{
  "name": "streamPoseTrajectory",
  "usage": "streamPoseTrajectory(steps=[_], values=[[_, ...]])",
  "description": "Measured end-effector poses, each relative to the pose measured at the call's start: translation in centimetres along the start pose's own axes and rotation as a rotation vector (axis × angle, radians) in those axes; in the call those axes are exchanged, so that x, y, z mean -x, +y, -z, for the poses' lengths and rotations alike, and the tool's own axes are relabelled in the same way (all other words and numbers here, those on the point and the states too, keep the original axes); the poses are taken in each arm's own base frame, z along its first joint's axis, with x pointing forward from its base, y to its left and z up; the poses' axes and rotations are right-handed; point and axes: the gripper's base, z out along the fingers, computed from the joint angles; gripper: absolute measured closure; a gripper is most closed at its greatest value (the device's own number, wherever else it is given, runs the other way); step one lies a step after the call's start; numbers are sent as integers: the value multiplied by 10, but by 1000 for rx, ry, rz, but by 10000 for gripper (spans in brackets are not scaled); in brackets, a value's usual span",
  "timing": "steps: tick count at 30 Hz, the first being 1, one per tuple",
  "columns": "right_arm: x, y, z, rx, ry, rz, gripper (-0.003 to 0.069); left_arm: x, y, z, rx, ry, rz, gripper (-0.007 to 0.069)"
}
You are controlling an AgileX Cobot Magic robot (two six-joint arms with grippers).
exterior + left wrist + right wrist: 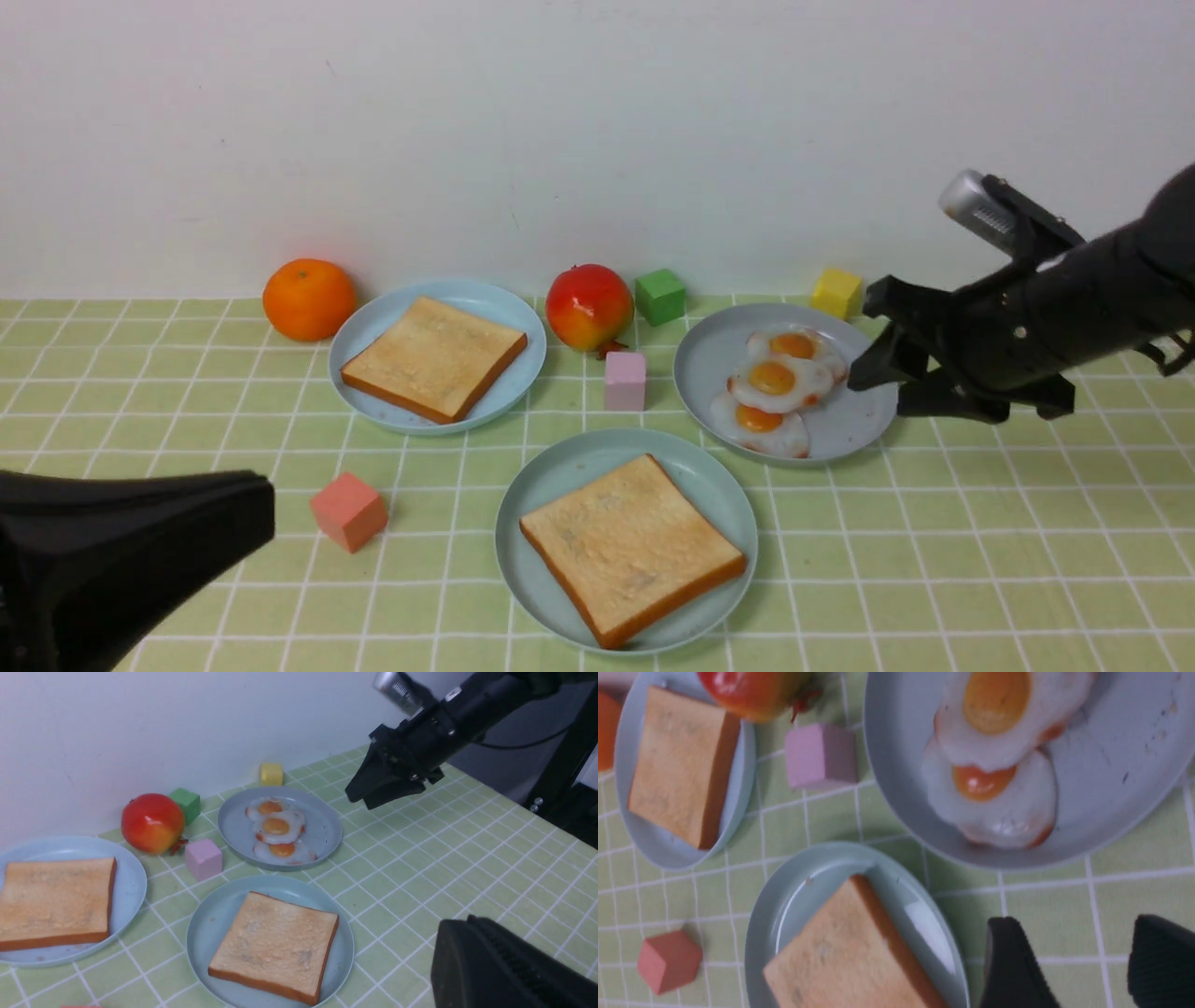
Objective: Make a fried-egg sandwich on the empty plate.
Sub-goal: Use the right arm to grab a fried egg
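The left gripper [263,509] hovers high at the near left, jaws apparently closed and empty. One toast slice [632,544] rests on the teal plate [560,467], centre front. The right gripper [864,341], angled down from the right, gapes beside the fried eggs [773,380] on the grey plate [859,425].

Tablecloth [980,560]: pale green squares, white grid lines, lying flat | Wall [597,121]: plain white, rising along its far edge | Light: even, soft, shadows short and faint
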Motion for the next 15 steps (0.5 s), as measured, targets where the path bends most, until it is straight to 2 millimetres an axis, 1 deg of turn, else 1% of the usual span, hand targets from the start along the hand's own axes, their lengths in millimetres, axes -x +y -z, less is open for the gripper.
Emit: streamPoseTrajectory(steps=[1,2,4,6,7,9,10,11,15], values=[[3,-1,-3,1,5,-5,291,0,0,0,0,-1,0,638],[16,-8,-12,5,10,-41,291,0,0,0,-2,-6,3,638],[27,-15,-22,15,16,-75,291,0,0,-1,-5,-4,11,638],[34,-18,-30,28,22,-86,291,0,-1,-1,-7,-1,16,638],[38,-19,-37,45,34,-92,291,0,-1,-2,-8,1,20,638],[43,-20,-49,66,48,-107,291,0,-1,-2,-9,0,22,638],[43,-20,-49,70,47,-108,291,0,-1,-2,-9,-1,22,638],[45,-23,-59,71,60,-118,291,0,-1,-3,-9,-3,22,638],[43,-34,-78,54,91,-139,291,1,-1,-3,-10,-6,24,638]])
